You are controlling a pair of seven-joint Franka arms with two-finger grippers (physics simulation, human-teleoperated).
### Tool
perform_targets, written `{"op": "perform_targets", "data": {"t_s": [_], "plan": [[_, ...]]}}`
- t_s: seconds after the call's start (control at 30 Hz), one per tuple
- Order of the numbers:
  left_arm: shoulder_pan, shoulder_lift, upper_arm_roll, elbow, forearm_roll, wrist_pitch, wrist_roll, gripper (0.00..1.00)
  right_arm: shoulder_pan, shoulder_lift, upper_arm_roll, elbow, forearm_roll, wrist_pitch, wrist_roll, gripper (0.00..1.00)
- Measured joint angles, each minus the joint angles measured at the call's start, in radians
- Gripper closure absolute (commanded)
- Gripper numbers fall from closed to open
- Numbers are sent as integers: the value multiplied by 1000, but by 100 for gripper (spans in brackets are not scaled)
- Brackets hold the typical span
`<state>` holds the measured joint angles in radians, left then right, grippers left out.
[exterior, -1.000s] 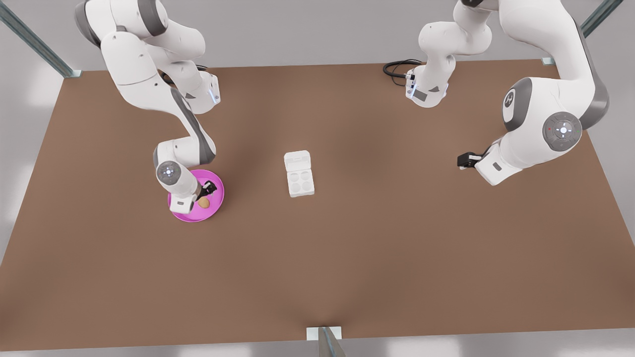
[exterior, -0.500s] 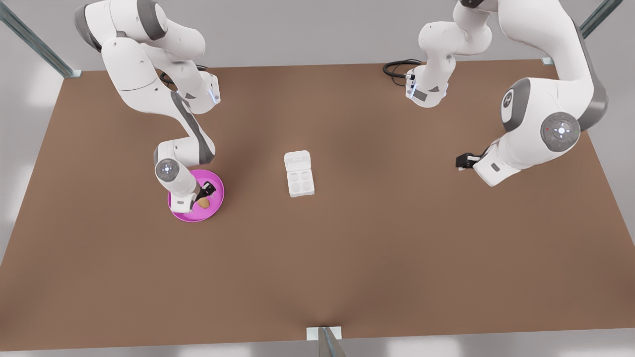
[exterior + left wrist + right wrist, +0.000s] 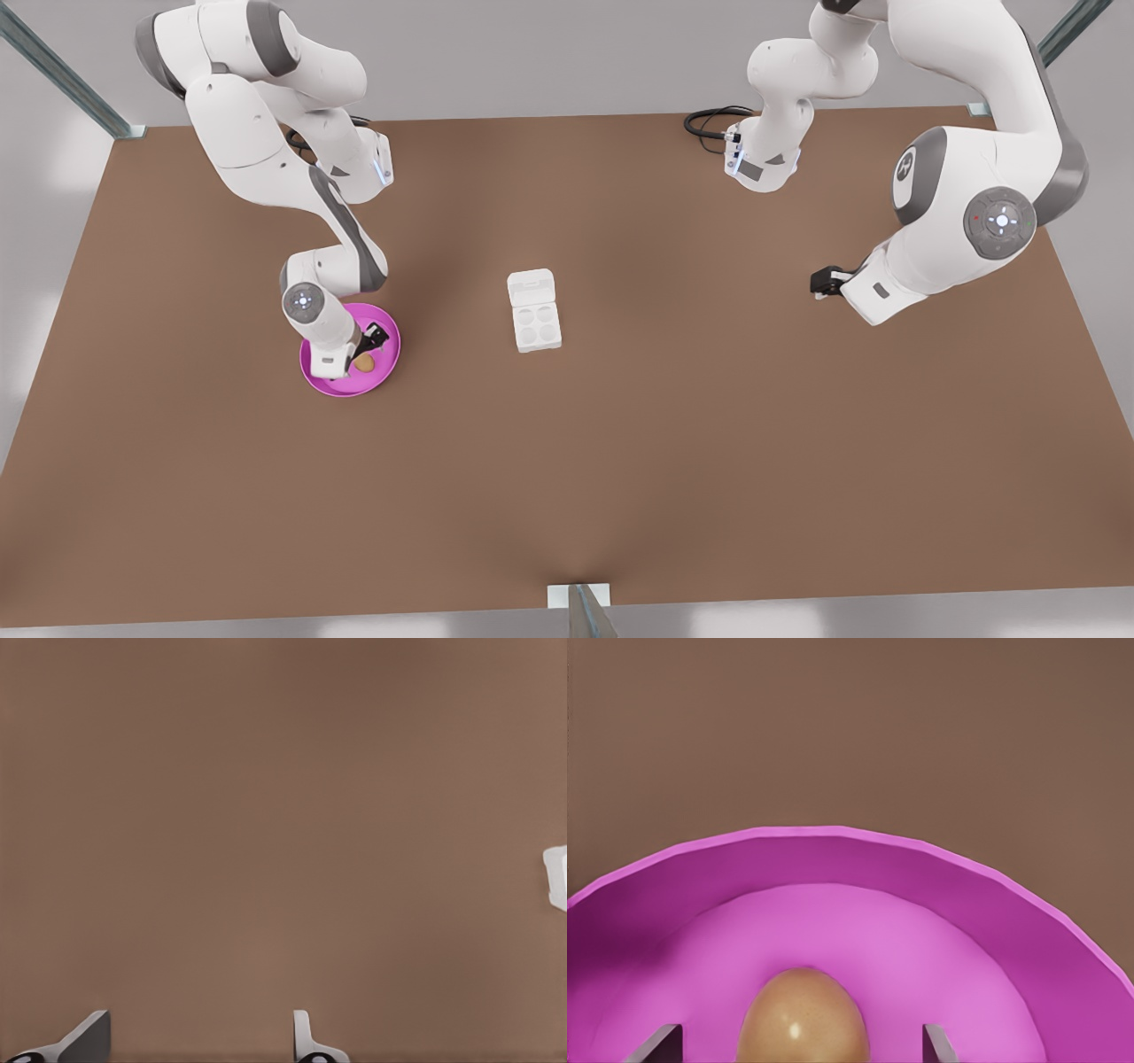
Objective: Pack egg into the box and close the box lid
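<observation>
Right gripper (image 3: 365, 351): we straddle the egg (image 3: 803, 1017) in the pink dish (image 3: 833, 859), fingers spread, ready to pinch
Left gripper (image 3: 819, 283): we wait above the worktop (image 3: 709, 425), fingers apart
Box (image 3: 534, 311): lid (image 3: 531, 287) open for loading

A: We log the egg (image 3: 803, 1017): smooth tan shell, small glossy highlight. The pink dish (image 3: 833, 868): plastic-looking, satin sheen.

B: We add the box (image 3: 535, 311): matt white, moulded. The table (image 3: 620, 425): flat matt brown.
</observation>
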<state>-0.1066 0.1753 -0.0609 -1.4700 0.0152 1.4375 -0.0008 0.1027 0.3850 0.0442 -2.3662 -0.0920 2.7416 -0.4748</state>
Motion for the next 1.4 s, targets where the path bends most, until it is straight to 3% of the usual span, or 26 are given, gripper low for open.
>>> {"op": "perform_targets", "data": {"t_s": [0.17, 0.33, 0.5, 0.67, 1.0, 1.2, 1.4], "plan": [[3, 6, 1, -1, 1, -2, -1, 0, 3, 7, 0, 0, 0, 2, 1, 0], [16, 22, 4, 0, 4, -2, -1, 0, 3, 10, 0, 1, 3, 2, -2, 28], [14, 24, 4, -1, 4, -1, -1, 0, 2, 10, 0, 5, 3, 0, -6, 28], [15, 24, 4, 0, 5, -1, -1, 0, 1, 8, 1, 10, 3, -3, -11, 50], [13, 24, 4, 0, 7, -1, -1, 0, -6, -12, 2, 23, 2, -11, -21, 53], [13, 25, 4, 0, 6, 0, -1, 0, -7, -107, 7, 37, 2, -58, -34, 53], [15, 36, 4, -1, 6, -1, -1, 0, 23, -35, 156, 293, 198, -163, -42, 53]]}}
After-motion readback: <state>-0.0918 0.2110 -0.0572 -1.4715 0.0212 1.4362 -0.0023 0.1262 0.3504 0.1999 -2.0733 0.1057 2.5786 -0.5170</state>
